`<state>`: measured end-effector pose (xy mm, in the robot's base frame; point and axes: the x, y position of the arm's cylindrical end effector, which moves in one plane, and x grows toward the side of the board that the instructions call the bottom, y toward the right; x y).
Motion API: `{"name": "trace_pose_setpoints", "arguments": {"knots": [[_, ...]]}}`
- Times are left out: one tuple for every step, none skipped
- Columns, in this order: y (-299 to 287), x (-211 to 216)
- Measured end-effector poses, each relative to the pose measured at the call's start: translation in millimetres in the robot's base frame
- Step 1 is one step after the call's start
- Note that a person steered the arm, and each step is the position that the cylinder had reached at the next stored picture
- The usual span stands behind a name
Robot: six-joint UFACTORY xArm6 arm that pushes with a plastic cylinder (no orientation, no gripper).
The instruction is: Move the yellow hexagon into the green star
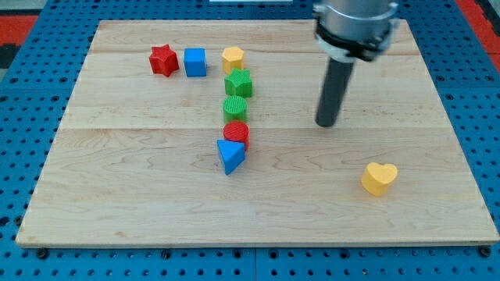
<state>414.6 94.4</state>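
Observation:
The yellow hexagon [233, 58] sits near the view's top, left of centre, on the wooden board [141, 203]. The green star [238, 83] lies just below it, touching or nearly touching. My tip [326, 124] is on the board well to the view's right of both blocks and a little lower, touching no block.
A red star [164, 60] and a blue cube [194, 62] stand left of the hexagon. Below the green star, in a column, are a green round block [235, 108], a red round block [236, 133] and a blue triangle [230, 155]. A yellow heart [380, 178] lies at the lower right.

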Motion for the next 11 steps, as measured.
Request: {"name": "trace_pose_setpoints", "arguments": {"knots": [[-40, -110], [-88, -165], [-124, -151], [-118, -106], [-115, -81], [-115, -73], [-118, -124], [-172, -105], [-143, -70], [-114, -47], [-90, -27]]}}
